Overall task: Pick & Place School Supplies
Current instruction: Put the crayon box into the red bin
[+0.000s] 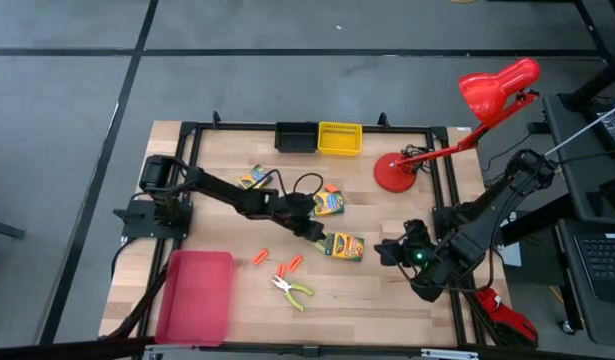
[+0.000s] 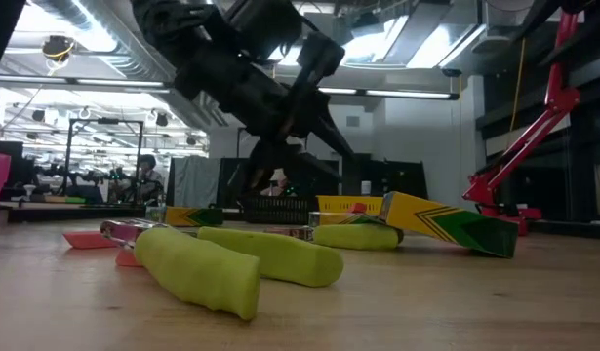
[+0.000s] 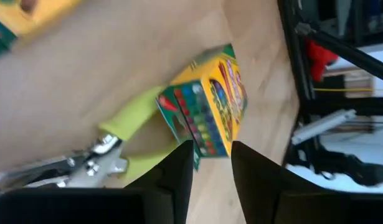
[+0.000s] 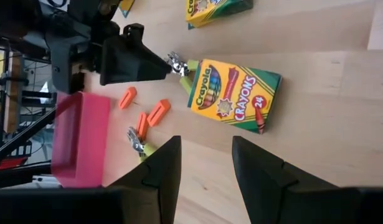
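Note:
Three yellow-and-green crayon boxes lie on the table [image 1: 254, 178] [image 1: 329, 202] [image 1: 344, 245]. The nearest box [image 4: 235, 93] rests with one end on a lime-green-handled tool [image 3: 134, 118] and is tilted in the low view [image 2: 446, 222]. A second lime-handled tool [image 1: 292, 290] lies nearer the front edge, with orange pieces [image 1: 260, 258] [image 1: 292, 264] beside it. My left gripper [image 3: 212, 149] is open and hovers just left of that nearest box [image 3: 207, 109], raised off the table [image 2: 280, 117]. My right gripper [image 4: 207, 146] is open, to the right of the box [image 1: 389, 250].
A red tray [image 1: 197, 295] sits at the front left. Black [image 1: 297, 137] and yellow [image 1: 339, 138] bins stand at the far edge. A red lamp's base [image 1: 395, 173] is at the far right. A black frame rail [image 1: 449, 200] bounds the table.

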Motion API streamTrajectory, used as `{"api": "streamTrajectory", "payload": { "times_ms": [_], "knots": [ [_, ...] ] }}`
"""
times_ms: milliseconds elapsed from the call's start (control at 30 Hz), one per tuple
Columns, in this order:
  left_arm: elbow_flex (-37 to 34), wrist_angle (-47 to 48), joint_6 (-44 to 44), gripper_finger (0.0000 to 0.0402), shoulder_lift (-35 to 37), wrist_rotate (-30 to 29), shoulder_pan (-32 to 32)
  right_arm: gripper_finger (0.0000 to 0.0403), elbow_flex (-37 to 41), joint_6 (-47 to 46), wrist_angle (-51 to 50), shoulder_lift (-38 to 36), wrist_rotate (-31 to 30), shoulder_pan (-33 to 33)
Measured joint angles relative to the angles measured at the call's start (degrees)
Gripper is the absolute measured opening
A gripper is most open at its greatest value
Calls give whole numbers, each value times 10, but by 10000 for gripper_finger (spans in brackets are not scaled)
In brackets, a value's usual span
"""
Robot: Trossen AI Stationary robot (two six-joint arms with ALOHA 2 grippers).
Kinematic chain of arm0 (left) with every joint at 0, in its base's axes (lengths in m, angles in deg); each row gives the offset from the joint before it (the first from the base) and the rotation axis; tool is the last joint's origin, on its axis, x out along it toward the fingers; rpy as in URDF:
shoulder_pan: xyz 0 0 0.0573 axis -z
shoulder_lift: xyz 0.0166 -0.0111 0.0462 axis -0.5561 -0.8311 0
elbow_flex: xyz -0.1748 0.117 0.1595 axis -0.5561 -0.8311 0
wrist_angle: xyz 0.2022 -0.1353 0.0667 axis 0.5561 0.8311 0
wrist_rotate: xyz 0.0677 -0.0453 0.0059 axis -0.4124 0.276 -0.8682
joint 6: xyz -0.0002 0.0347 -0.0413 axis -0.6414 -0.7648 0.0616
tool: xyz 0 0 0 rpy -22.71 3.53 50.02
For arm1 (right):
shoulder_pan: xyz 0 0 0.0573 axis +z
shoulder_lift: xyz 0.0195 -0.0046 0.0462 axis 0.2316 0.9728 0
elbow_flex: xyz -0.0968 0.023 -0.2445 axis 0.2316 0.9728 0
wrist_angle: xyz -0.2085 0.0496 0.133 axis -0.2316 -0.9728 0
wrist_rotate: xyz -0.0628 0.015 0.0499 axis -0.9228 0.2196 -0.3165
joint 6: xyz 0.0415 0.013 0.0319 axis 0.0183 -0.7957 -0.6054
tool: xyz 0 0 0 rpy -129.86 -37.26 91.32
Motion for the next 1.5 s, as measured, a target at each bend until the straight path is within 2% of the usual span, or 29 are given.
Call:
{"api": "streamTrajectory", "payload": {
  "times_ms": [300, 400, 767, 1067, 1500],
  "knots": [
    [3, 61, 7, 115, -3, -25, -1, 146, 2, 19, -20, 0, 25, -27],
    [2, 55, 16, 120, -11, -11, -5, 146, 18, 27, -14, 0, 30, -41],
    [2, 25, 25, 123, -22, 16, -5, 146, 142, 42, 171, 1, 47, -52],
    [2, -32, 57, 123, -57, 55, -13, 146, 172, 81, 224, 1, 65, -74],
    [10, -31, 51, 118, -56, 56, -17, 146, 172, 169, 243, 1, 105, -121]
  ]
}}
